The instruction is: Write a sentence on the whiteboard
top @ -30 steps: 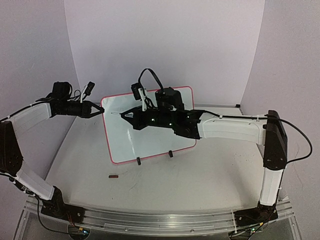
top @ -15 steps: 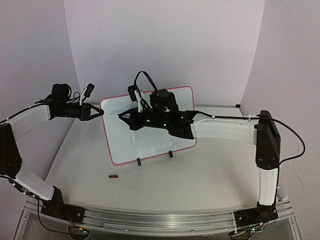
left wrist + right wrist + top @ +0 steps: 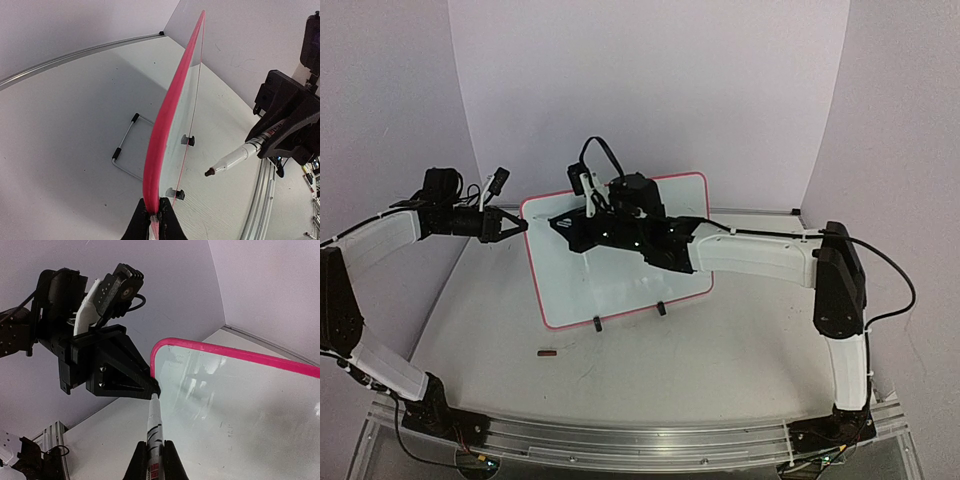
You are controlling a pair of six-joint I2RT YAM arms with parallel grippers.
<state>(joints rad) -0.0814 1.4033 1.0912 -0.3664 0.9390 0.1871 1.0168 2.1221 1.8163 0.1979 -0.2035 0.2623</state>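
On one whiteboard [image 3: 615, 285], left tool [image 3: 152, 216] clamped; on one marker [image 3: 235, 158], right tool [image 3: 155, 454] clamped.

We see a white table [image 3: 740, 340] with the whiteboard [image 3: 610, 285] standing on it.
The board stands on its lower edge toward the far left, resting on two black clip feet [image 3: 597, 322], with a wire stand [image 3: 125, 150] on the surface behind it. A small dark piece [image 3: 548, 352] lies apart from the board's near left corner. A metal rail [image 3: 640, 445] runs along the near edge.
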